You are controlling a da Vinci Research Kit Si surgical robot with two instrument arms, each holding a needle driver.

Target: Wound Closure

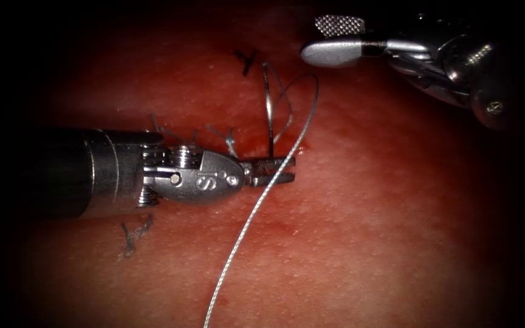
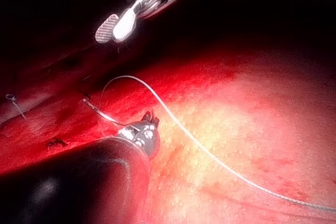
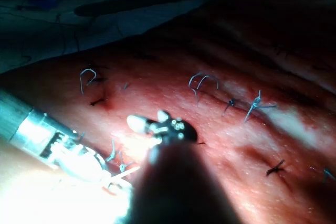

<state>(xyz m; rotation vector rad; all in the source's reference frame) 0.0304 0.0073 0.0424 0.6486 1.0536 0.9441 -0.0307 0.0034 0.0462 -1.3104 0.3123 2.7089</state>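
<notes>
My left tool [image 1: 288,170] lies across the tissue [image 1: 366,212] from the left with its jaws slightly open and nothing clamped. The curved needle [image 1: 268,109] stands upright as a narrow arch. Its lower end goes down at a red wet spot [image 1: 288,146] just behind the upper jaw, and I cannot tell how deep it sits. The thread [image 1: 256,206] loops from the needle's top, crosses over the left jaws and runs to the near edge. My right tool [image 1: 312,39] hovers open and holds nothing, up and to the right of the needle. The left wrist view shows the needle [image 2: 105,114] beside the jaws [image 2: 148,116].
Knotted stitches with cut thread ends [image 1: 229,140] sit along the closed part of the cut beside the left tool. There is another [image 1: 247,61] farther back and one [image 1: 132,237] nearer. The right wrist view shows several such stitches [image 3: 254,106] in a row.
</notes>
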